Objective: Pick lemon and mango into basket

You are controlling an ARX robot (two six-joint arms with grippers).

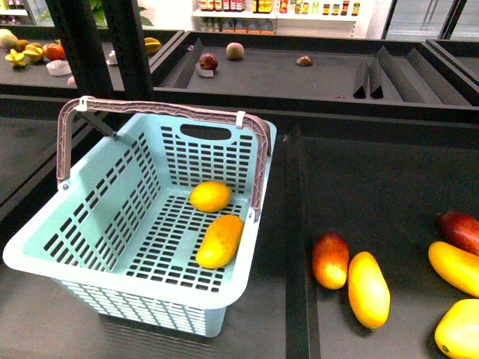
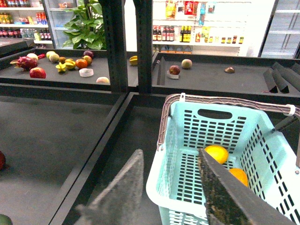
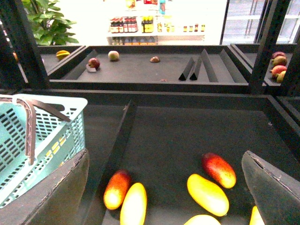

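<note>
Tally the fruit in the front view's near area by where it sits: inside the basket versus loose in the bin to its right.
In the basket: 2 (lemon, mango)
Loose in the right bin: 5
Total: 7

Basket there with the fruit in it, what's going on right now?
The lemon and the mango both lie on the floor of the aqua basket, so the picking looks done. Neither hand holds anything: the left hand hangs open by the basket, and the right hand hangs open over the loose mangoes in the next bin.
</note>
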